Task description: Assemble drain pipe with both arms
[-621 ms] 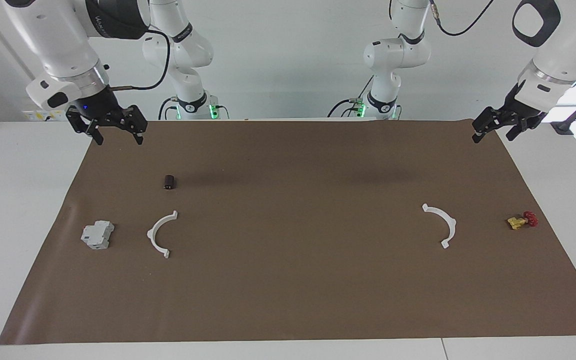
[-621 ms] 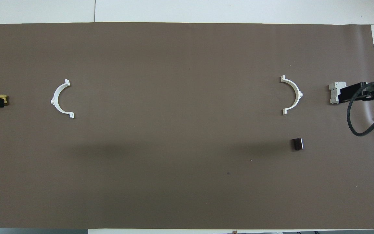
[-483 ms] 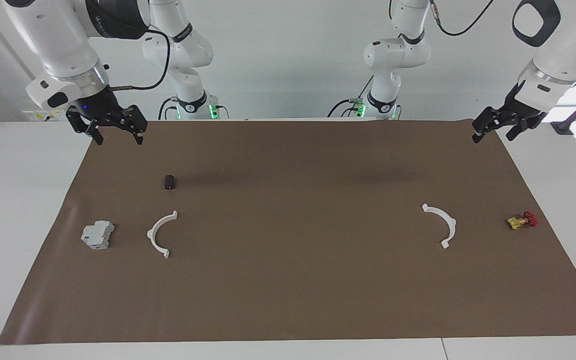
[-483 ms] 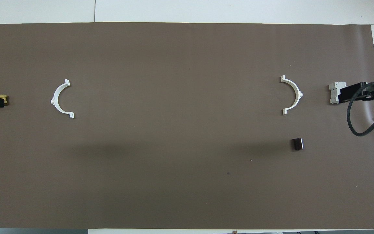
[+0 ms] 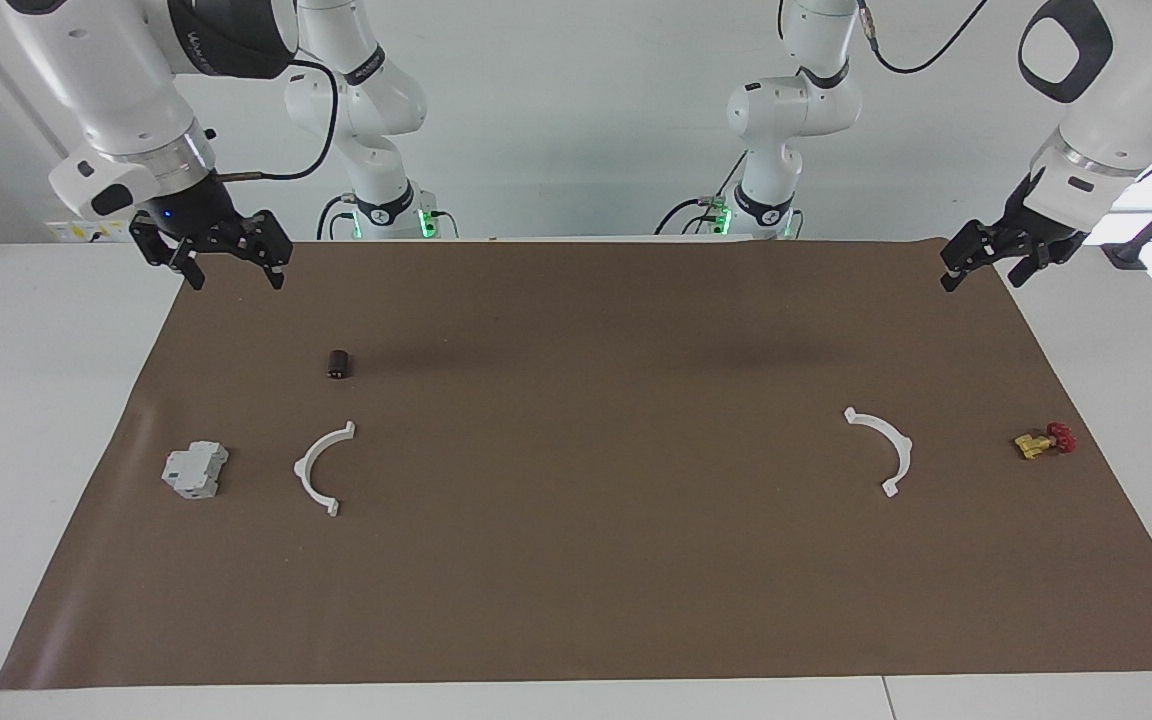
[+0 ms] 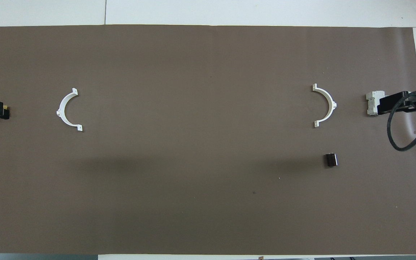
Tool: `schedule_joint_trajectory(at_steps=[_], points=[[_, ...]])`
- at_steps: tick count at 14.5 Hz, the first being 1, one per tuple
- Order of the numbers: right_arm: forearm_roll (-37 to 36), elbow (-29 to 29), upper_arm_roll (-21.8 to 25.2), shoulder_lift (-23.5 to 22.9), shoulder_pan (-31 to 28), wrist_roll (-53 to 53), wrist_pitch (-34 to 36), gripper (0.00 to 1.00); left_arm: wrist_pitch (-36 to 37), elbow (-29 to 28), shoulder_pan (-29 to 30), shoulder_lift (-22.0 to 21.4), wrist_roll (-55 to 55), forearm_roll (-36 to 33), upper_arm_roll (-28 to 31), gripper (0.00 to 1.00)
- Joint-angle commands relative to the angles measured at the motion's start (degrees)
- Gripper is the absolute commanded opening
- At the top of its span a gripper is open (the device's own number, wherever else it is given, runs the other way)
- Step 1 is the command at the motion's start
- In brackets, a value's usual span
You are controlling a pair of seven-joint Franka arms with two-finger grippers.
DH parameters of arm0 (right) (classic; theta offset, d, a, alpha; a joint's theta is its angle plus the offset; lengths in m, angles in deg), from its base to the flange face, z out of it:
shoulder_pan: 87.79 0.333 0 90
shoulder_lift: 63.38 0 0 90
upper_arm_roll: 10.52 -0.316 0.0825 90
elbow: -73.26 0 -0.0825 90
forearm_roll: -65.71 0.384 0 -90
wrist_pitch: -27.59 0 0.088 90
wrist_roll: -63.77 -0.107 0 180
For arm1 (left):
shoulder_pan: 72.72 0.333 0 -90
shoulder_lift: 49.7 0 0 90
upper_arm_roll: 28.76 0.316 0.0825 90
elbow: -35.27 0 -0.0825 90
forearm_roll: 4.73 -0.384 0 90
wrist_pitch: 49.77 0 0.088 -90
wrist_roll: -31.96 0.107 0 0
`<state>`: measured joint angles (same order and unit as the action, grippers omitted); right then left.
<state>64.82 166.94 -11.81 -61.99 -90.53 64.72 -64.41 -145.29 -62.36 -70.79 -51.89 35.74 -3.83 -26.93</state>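
Right pincer (image 5: 233, 262) hangs apart, empty, over the mat's corner; its half-ring (image 5: 322, 468) lies near grey block (image 5: 195, 470) and dark cylinder (image 5: 339, 364), risking a wrong pick. The second half-ring (image 5: 883, 446) lies well apart toward the left arm's end, beside a small valve (image 5: 1044, 441); thin arcs may skid when pinched. Left pincer (image 5: 984, 266), apart, hangs empty.

White surface (image 5: 46, 420) covered by a brown mat (image 5: 586, 560) spanning most of its width. On the mat, toward the right arm's end: a grey block (image 5: 195, 470), a white half-ring (image 5: 321, 468) beside it, and a small dark cylinder (image 5: 338, 364) nearer to the robots. Toward the left arm's end: a second white half-ring (image 5: 884, 446) and a small red-and-yellow part (image 5: 1045, 441). The two half-rings lie well apart.
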Motion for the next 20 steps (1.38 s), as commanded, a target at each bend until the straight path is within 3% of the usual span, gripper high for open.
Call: schedule_joint_trajectory(at_steps=[1,4,7,9,12,14,17,20], points=[[0.9,1.7,-0.6,0.9,-0.2,1.5,-4.0,1.00,-6.8,-6.9,-0.3,-2.1,-0.4,0.2,-0.1,1.00],[2.5,1.7,-0.6,-3.4,-0.2,1.6,-8.2,1.00,-14.1,-11.9,-0.4,-1.5,-0.4,0.2,-0.1,1.00],[3.2,2.6,-1.1,-10.1,1.1,1.6,-17.0,1.00,-20.7,-14.0,-0.4,2.4,-0.4,0.2,-0.1,1.00],[3.2,5.5,-1.0,-13.3,1.3,1.9,-24.6,1.00,-24.9,-14.3,-0.2,5.5,-0.4,0.2,-0.1,1.00],[3.2,15.0,-1.0,-14.5,0.5,5.3,-37.1,1.00,-31.1,-15.7,-0.2,10.3,-0.4,0.2,-0.1,1.00],[3.2,15.4,-1.0,-17.7,-2.2,10.3,-39.3,0.99,-34.6,-17.7,-0.1,11.3,-0.4,0.2,-0.1,1.00],[3.4,15.3,-1.0,-21.3,-3.2,12.6,-42.5,0.78,-37.5,-20.2,0.1,11.8,-0.4,0.2,-0.1,1.00],[3.4,15.1,-1.0,-23.0,-2.7,10.7,-44.0,0.63,-43.9,-23.3,0.9,13.9,-0.4,0.2,-0.1,1.00]])
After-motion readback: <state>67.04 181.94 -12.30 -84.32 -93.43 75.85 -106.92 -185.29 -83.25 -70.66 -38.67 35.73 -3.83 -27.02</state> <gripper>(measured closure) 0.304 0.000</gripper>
